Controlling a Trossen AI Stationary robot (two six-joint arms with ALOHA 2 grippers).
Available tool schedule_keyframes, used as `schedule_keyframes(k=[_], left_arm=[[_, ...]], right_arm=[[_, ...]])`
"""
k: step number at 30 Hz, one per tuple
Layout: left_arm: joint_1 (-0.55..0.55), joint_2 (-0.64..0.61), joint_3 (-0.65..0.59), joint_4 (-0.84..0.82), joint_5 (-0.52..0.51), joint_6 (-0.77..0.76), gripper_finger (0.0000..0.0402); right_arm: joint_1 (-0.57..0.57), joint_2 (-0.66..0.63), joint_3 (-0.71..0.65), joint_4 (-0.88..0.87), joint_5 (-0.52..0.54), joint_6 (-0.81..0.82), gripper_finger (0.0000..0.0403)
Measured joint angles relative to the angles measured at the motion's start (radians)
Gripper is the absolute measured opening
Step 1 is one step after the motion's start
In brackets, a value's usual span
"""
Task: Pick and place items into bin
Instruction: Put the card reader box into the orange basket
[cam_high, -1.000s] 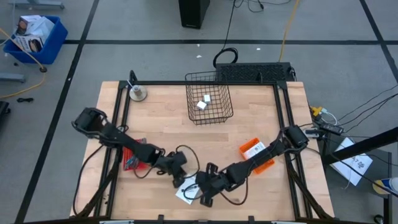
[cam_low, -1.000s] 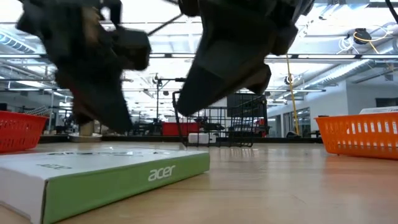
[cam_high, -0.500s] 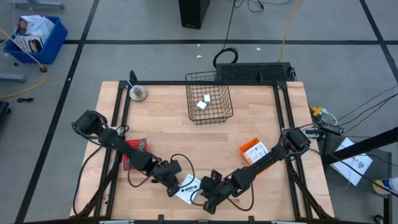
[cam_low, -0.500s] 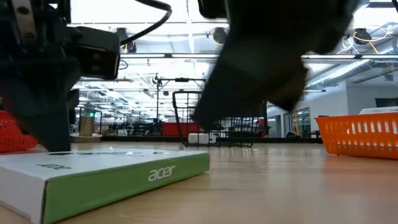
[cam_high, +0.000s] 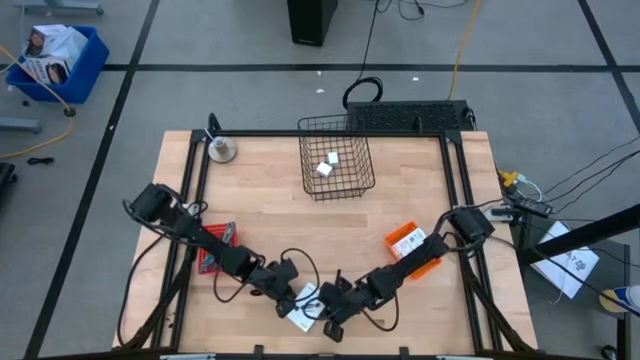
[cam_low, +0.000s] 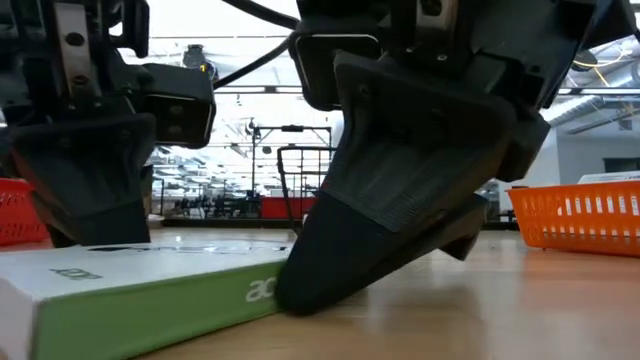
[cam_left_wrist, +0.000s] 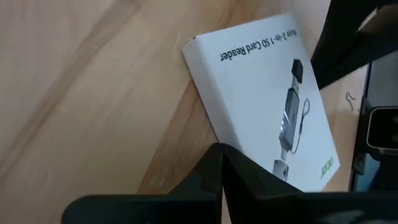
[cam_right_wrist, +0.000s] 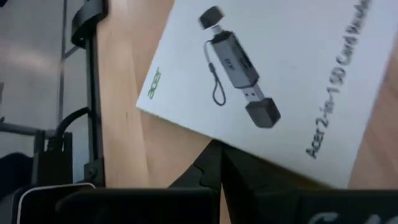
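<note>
A flat white box (cam_high: 305, 306) printed "Acer 2-in-1 SD Card Reader", with a green side (cam_low: 150, 315), lies flat on the wooden table near its near edge. My left gripper (cam_high: 287, 296) is shut at the box's left side. My right gripper (cam_high: 328, 310) is shut at the box's right side. The box shows in both the left wrist view (cam_left_wrist: 267, 106) and the right wrist view (cam_right_wrist: 273, 81). Two small white blocks (cam_high: 327, 164) lie in the black wire basket (cam_high: 336, 190) at the far middle. Something grey lies in the red bin. My left gripper has its shut fingertips (cam_left_wrist: 217, 155) against the box's side, at one long edge, slanting down from the table's left. The box lies flat on the table. My right gripper's shut fingertips (cam_low: 300, 290) touch the table and meet the box's green long side (cam_low: 255, 292), slanting down from the table's right. In the right wrist view the tip sits at that box edge (cam_right_wrist: 217, 140).
An orange bin (cam_high: 413, 245) stands at the right and a red bin (cam_high: 213, 247) at the left. A small round silver object (cam_high: 221, 151) stands at the far left corner. Cables loop beside both grippers. Bare wood lies between the box and the basket.
Both grippers have come down to the box from either side, the left one moving toward the near edge. The box has shifted a little on the table and the right gripper's tip now covers part of its green side.
</note>
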Motion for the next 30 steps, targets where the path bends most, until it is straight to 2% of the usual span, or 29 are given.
schedule_keyframes(k=[6, 13, 20, 27, 30], left_arm=[[0.006, 0.001, 0.0, 0.002, -0.034, 0.006, 0.0021], [0.007, 0.002, 0.0, -0.006, -0.077, 0.034, 0.0005], [0.008, 0.003, 0.0, -0.001, -0.099, 0.058, 0.0027], [0.008, 0.006, 0.0, 0.017, -0.13, 0.061, 0.0005], [0.009, 0.006, 0.0, 0.019, -0.139, 0.064, 0.0012]], right_arm=[[-0.007, 0.007, -0.003, 0.071, 0.014, -0.075, 0.0], [0.008, 0.004, -0.003, 0.08, 0.091, -0.096, 0.0], [0.019, -0.026, -0.002, 0.093, 0.152, -0.137, 0.0], [0.018, -0.027, 0.001, 0.095, 0.199, -0.161, 0.0], [0.018, -0.027, 0.001, 0.101, 0.212, -0.168, 0.0]])
